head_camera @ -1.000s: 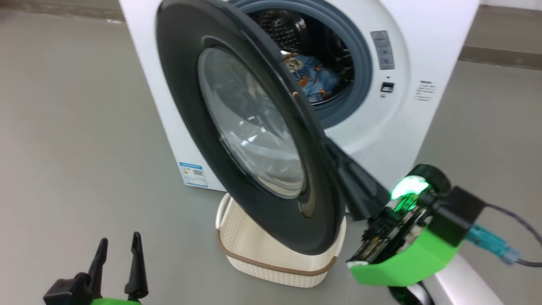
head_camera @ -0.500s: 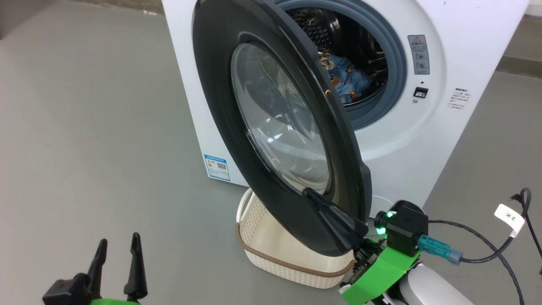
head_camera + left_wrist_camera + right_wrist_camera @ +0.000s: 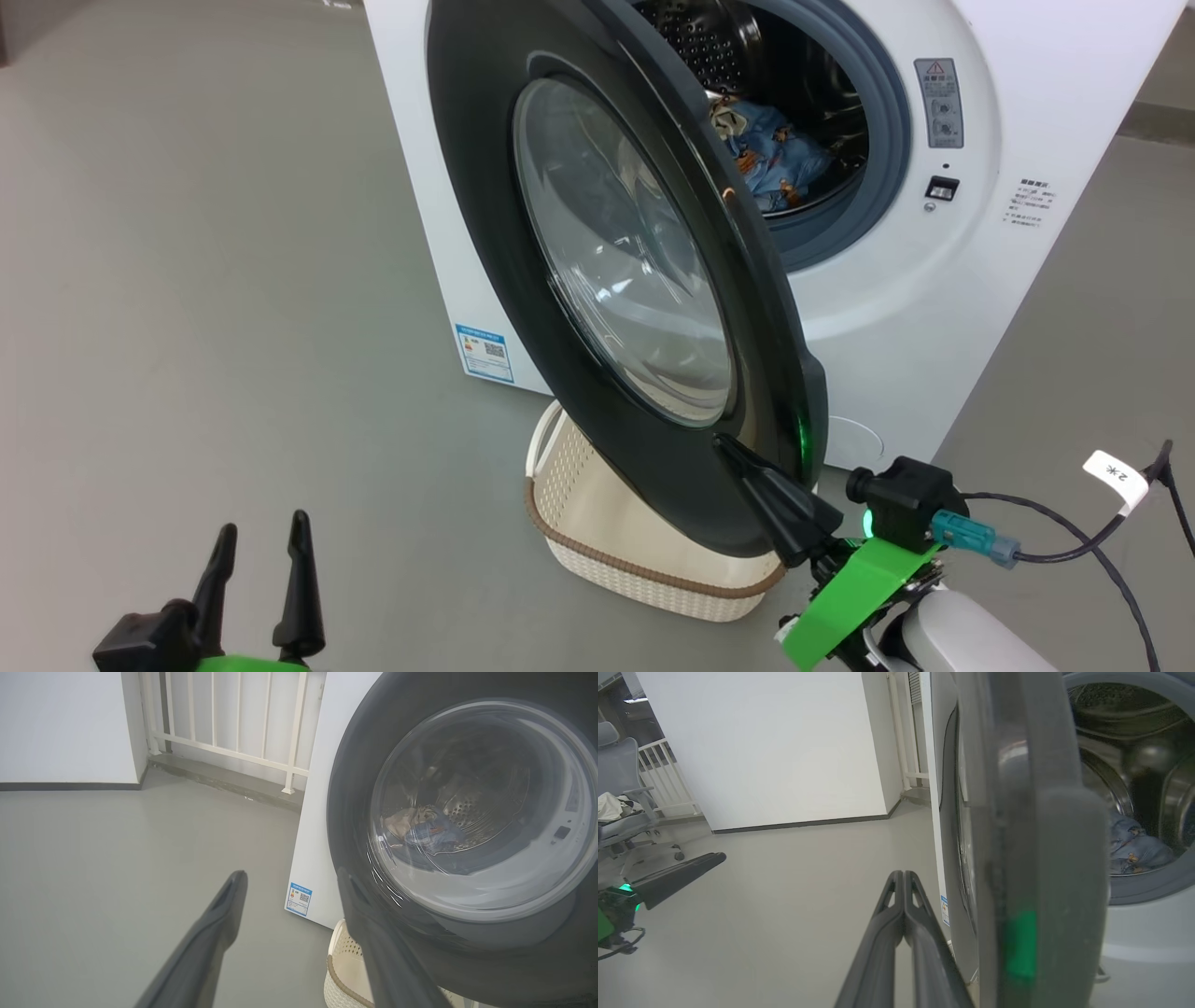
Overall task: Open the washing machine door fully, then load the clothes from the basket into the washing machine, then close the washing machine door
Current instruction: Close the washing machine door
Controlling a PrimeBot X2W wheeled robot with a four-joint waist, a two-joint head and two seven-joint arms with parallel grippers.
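The white washing machine [image 3: 934,308] stands with its black washing machine door [image 3: 485,205] swung partly out, the glass bowl facing me. Blue and beige clothes [image 3: 770,154] lie in the steel drum, and show through the glass [image 3: 430,828] in the left wrist view. The cream basket [image 3: 644,569] sits on the floor under the door; the part of its inside that I can see is bare. My right gripper [image 3: 724,443] is shut, its tips just in front of the door's outer face near the lower rim. My left gripper [image 3: 261,532] hangs open at the lower left, apart from everything.
Grey floor spreads wide to the left of the machine. A blue label sticker [image 3: 484,353] marks the machine's lower front. A white railing [image 3: 224,718] and a wall stand behind it. An office chair [image 3: 621,802] is far off. A cable [image 3: 1055,523] trails from my right wrist.
The camera has shifted. My right gripper has come from beside the door's right edge round in front of its outer face, lower down. The left gripper has stayed put.
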